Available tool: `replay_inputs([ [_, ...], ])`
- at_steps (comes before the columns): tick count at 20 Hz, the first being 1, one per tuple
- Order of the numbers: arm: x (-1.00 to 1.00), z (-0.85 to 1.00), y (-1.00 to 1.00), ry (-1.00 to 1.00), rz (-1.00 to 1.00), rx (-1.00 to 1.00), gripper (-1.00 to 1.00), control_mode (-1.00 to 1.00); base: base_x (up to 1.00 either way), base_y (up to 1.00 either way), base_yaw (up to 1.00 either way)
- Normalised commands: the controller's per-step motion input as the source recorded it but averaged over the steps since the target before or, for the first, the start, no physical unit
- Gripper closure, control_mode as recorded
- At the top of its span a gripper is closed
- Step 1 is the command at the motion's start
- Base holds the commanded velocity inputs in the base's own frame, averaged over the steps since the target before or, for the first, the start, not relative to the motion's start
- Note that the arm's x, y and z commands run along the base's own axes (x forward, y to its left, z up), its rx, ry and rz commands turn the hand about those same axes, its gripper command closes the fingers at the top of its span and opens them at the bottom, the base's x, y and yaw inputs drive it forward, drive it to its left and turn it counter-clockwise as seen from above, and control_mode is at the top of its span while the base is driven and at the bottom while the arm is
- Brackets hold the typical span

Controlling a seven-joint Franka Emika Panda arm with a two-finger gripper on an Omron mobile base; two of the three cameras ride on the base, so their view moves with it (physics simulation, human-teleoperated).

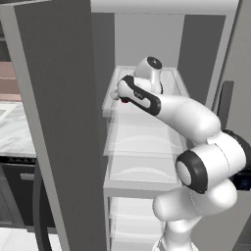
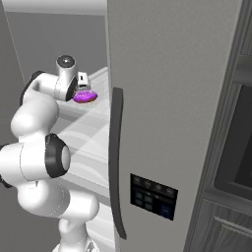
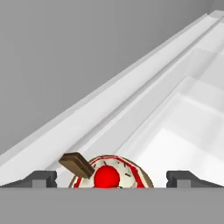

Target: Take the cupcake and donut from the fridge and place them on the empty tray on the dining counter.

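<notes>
Cupcake [image 3: 110, 174] with tan wrapper, white frosting and red topping sits on the translucent white fridge shelf [image 3: 183, 131], between the tips of the released, wide-open hand [image 3: 111, 178] — judged light, soft-topped and crushable — grip low on the wrapper, gently.

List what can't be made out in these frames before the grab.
- Cupcake: hand view, lower half cut off by the bottom edge; contact with the open claw unclear.
- Cupcake, left base view: hidden behind the forearm apart from a red speck.
- Donut: right base view, near edge covered by the wrist.
- Fridge shelves: right base view, partly hidden behind the door.
</notes>
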Motion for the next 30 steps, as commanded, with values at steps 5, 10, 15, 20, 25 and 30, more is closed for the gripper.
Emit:
replay_inputs([
  [5, 0.02, -0.49, 0.2, 0.0, 0.03, 0.0, 1.0, -1.0, 0.0, 0.0, 0.0],
  [10, 0.0, -0.51, 0.06, 0.0, 0.03, 0.0, 1.0, -1.0, 0.0, 0.0, 0.0],
  [15, -0.12, -0.14, 0.0, -0.06, 0.01, 0.0, 1.0, -1.0, 0.0, 0.0, 0.0],
  [20, -0.2, 0.1, 0.15, -0.22, 0.0, 0.0, 1.0, -1.0, 0.0, 0.0, 0.0],
  [25, -0.42, 0.32, 0.01, -0.19, -0.05, -0.05, 1.0, -1.0, 0.0, 0.0, 0.0],
  [30, -0.73, 0.56, -0.02, -0.08, -0.19, -0.03, 1.0, -1.0, 0.0, 0.0, 0.0],
])
